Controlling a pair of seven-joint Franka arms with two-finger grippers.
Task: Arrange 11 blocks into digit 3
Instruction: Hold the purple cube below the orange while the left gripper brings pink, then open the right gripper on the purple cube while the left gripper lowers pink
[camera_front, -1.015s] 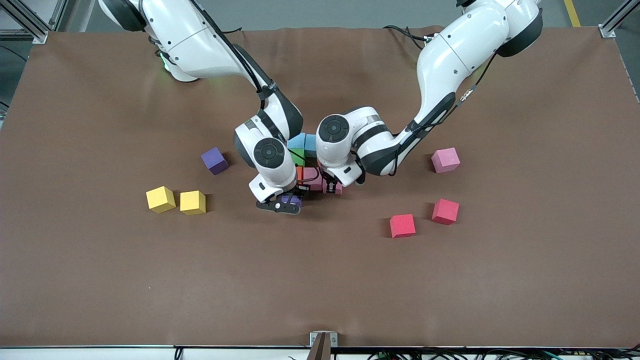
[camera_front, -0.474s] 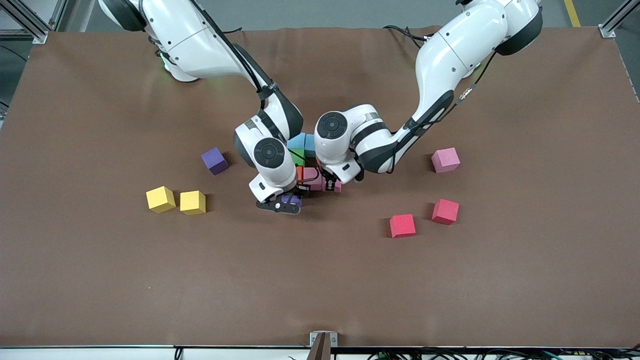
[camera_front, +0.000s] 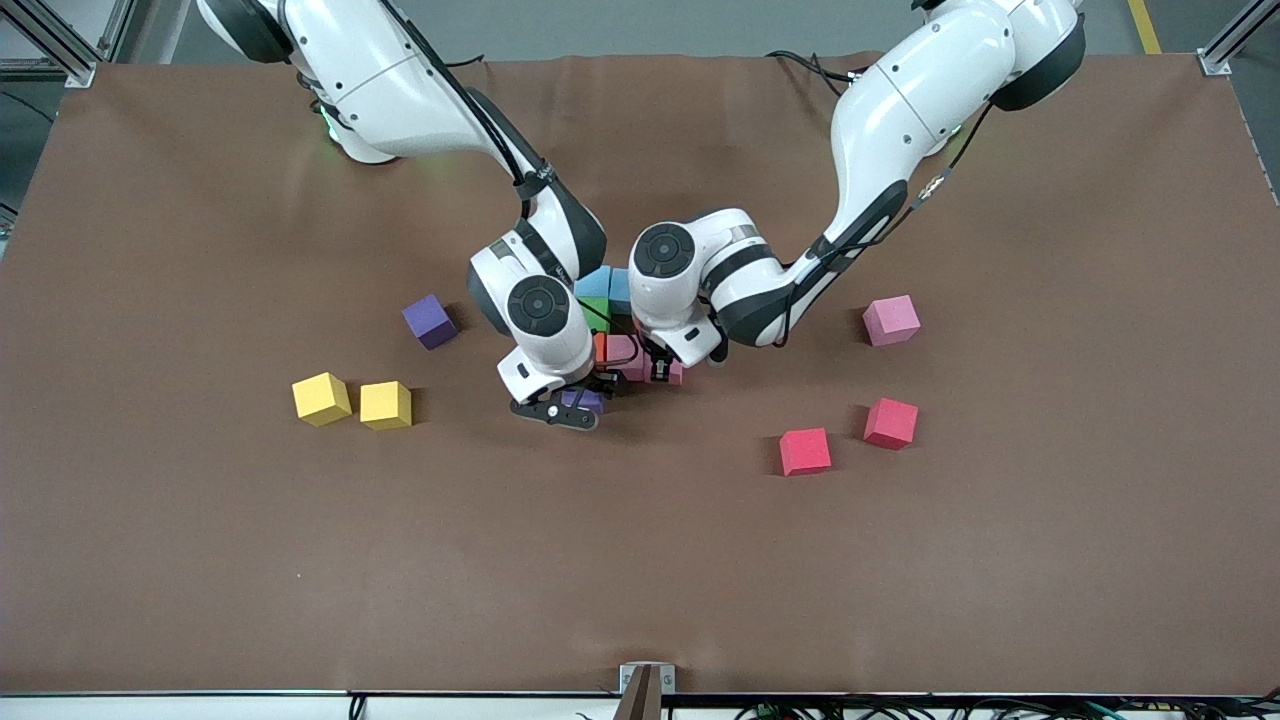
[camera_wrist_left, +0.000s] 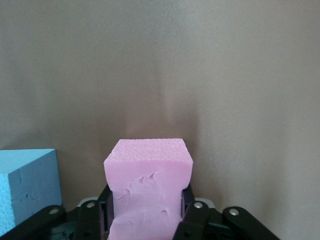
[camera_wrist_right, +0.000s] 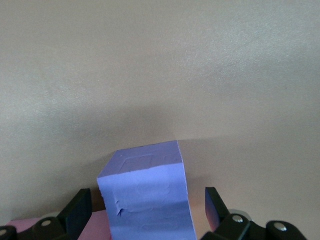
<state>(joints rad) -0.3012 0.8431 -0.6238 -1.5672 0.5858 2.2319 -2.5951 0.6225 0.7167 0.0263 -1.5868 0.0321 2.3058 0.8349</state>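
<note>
left claw clenched on pink block, right claw released astride upright purple block, mid-counter

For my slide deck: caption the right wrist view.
Right gripper open around a purple block resting on the brown table.
</note>
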